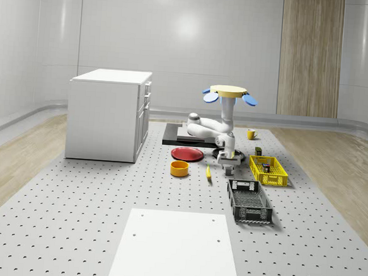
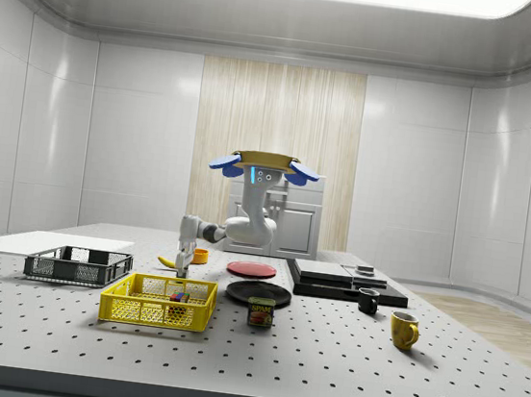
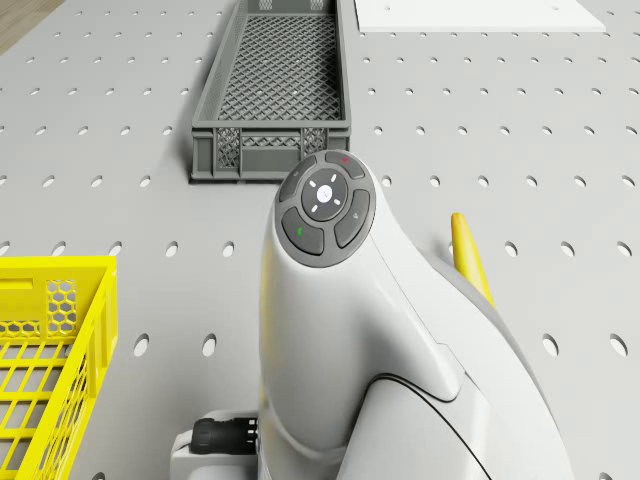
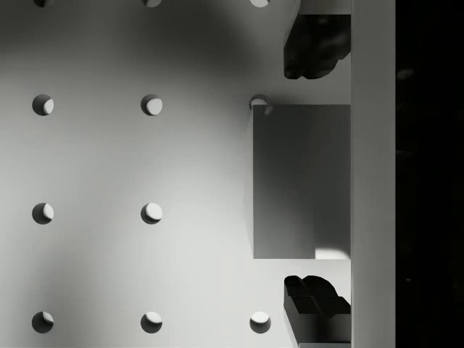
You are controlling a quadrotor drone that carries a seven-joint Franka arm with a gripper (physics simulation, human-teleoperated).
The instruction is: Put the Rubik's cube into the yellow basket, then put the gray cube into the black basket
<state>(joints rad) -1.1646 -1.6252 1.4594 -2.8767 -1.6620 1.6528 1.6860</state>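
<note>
So the gray cube (image 4: 301, 181) sits on the perforated table (image 1: 70, 231) right between the two dark fingertips (image 4: 312, 47), one on each side of it with a bit of gap showing, so the fingers are spread apart and not squeezing anything (they look close to the cube faces in the wrist view, but not touching as far as I can tell). The gripper (image 1: 228, 160) is down low at table level, just beside the yellow basket (image 1: 268, 170), toward the whole-scene view's left of it. The Rubik's cube (image 2: 178, 296) is already lying inside the yellow basket. The drone (image 1: 230, 92) hovers above the table, over the spot behind the gripper, arm bent down in front of it. The black basket (image 1: 249, 201) is nearer the camera in the whole-scene view, near the gripper but apart from it. Around there's a banana (image 1: 208, 172) just beside the gripper, an orange bowl (image 1: 179, 168), a red plate (image 1: 187, 154) and a white cabinet (image 1: 108, 114) well off to the left.
</note>
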